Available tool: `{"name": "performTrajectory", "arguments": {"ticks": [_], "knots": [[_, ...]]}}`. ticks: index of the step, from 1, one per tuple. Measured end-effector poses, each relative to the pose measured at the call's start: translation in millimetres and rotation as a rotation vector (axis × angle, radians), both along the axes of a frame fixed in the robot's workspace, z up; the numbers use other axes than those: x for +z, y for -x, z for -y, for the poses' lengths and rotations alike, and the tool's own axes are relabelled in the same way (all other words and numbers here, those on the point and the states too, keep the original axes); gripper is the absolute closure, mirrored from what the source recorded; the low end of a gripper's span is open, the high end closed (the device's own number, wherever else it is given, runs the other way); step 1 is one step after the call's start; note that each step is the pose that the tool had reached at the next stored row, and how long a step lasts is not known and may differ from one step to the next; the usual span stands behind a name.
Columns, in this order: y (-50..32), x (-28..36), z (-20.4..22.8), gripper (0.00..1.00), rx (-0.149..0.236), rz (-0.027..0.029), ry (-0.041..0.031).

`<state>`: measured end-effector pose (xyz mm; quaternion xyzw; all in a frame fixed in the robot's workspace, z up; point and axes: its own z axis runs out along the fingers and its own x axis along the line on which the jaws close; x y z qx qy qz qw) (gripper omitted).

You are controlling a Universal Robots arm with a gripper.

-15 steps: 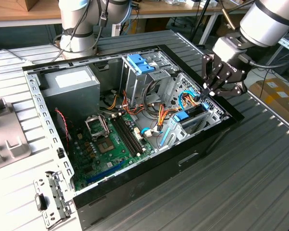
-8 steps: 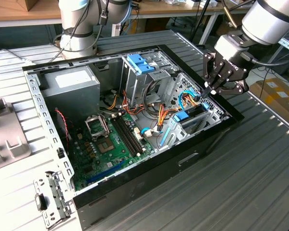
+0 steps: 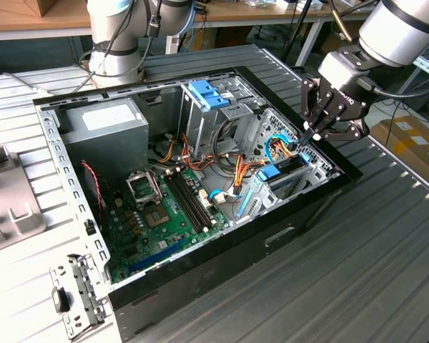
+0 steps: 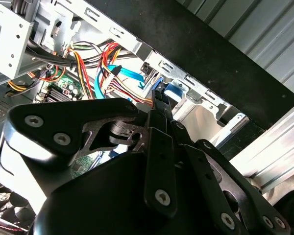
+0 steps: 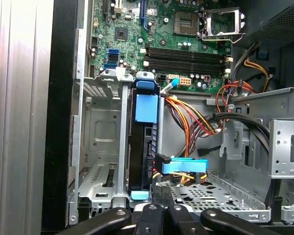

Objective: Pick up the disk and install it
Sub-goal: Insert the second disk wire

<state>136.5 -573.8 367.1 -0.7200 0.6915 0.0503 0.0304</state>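
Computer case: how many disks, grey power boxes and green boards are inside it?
disk: 1
grey power box: 1
green board: 1
Total: 3

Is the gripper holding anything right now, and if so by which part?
Nothing visibly held: the gripper hangs closed above the disk, which sits on edge in the drive cage.

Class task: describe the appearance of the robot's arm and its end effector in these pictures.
The arm has pale silver-grey rounded tube segments with a dark band at a joint. Its end effector is black, built of flat linkage plates joined by round silver screws, seen in both wrist views. A black cable runs beside the wrist.
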Motion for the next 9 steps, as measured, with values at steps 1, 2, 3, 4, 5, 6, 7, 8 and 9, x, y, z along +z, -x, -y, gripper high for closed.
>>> {"name": "performTrajectory", "arguments": {"ticks": [1, 2, 3, 4, 5, 6, 7, 8, 9], "knots": [[0.0, 0.0, 0.0, 0.83, 0.000, 0.0000, 0.0000], [0.0, 0.0, 0.0, 0.83, 0.000, 0.0000, 0.0000], [0.0, 0.0, 0.0, 0.76, 0.000, 0.0000, 0.0000], [0.0, 0.0, 0.0, 0.76, 0.000, 0.0000, 0.0000], [0.0, 0.0, 0.0, 0.70, 0.000, 0.0000, -0.0001], [0.0, 0.0, 0.0, 0.64, 0.000, 0.0000, 0.0000], [0.0, 0.0, 0.0, 0.58, 0.000, 0.0000, -0.0001], [0.0, 0.0, 0.0, 0.58, 0.000, 0.0000, 0.0000], [0.0, 0.0, 0.0, 0.58, 0.000, 0.0000, -0.0001]]}}
